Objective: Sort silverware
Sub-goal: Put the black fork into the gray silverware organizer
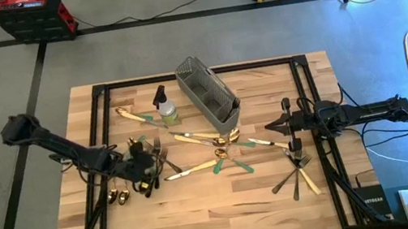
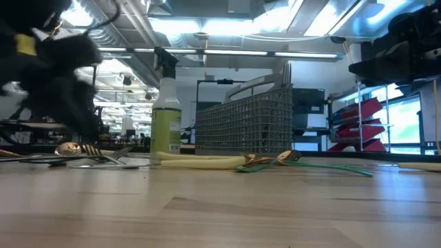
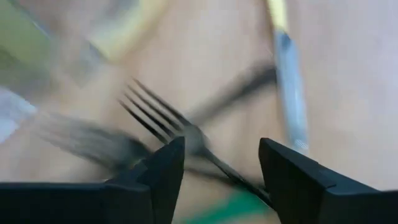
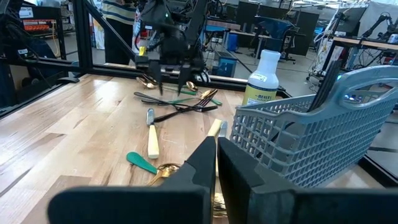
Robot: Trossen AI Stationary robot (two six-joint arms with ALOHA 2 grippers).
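Barely started tbh: silverware (image 1: pixel 221 146) scattered mid-tabletop, caddy (image 1: pixel 207 91) holding a dark fork, left gripper (image 1: pixel 144 162) spread over a black fork (image 3: pixel 168 121), right gripper (image 1: pixel 281 127) pressed together near the right edge.

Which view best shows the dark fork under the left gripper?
The left wrist view: the dark fork lies tines-up between the open left gripper, not gripped. The high view shows only a cluster of utensils there; the low view hides it behind the arm; the right wrist view shows it far off, small.
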